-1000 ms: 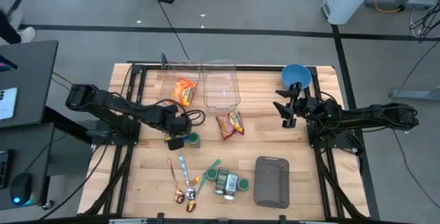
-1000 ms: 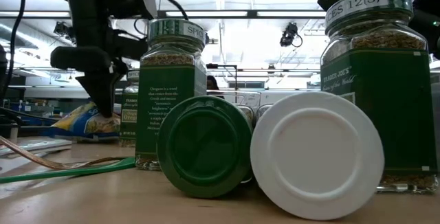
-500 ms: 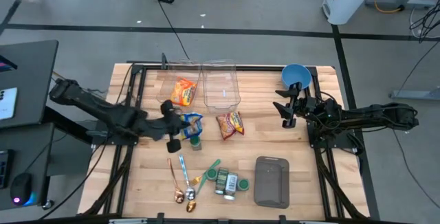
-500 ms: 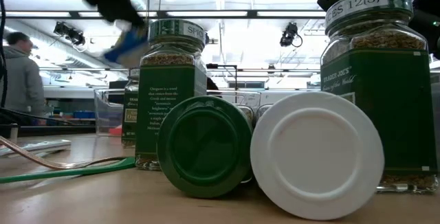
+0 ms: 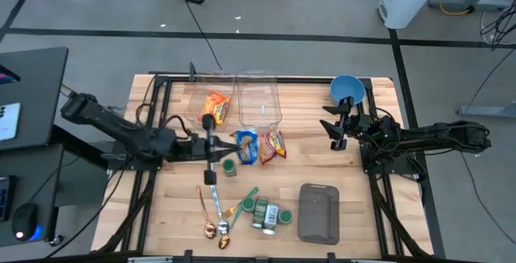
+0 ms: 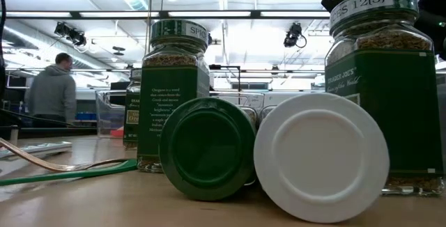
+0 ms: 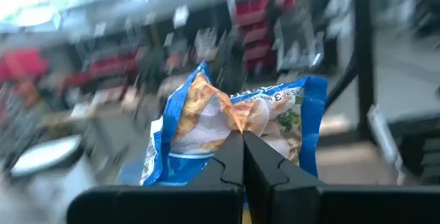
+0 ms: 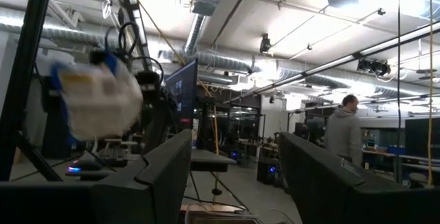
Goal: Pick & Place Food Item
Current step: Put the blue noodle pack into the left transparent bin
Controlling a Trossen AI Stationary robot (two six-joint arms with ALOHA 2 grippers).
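- Left hand (image 5: 224, 147) sits over the middle of the tabletop (image 5: 355, 206), fingers pressed together on the middle of the blue snack bag's face. In the left wrist view the bag (image 7: 234, 138) stands up beyond the pinched fingertips (image 7: 230, 159), and the grip is on the middle of its face, likely so the pouch hangs free for carrying.
- The bag is off the wood, just left of the red-and-yellow packet (image 5: 272, 144) and near side of the two clear bins (image 5: 258, 99). An orange packet (image 5: 214, 107) already lies in the left bin; my guess is the blue bag goes to one of the bins.
- Right hand (image 5: 334, 126) waits at the right side below the blue bowl (image 5: 347, 89), fingers spread, holding nothing.
- Versus a second ago: the left hand was pointing down at the tabletop by the green-lidded jar (image 5: 230, 166); now it has risen, swung level, and carried the bag toward the centre. It has left the low view entirely. The right arm is unchanged.
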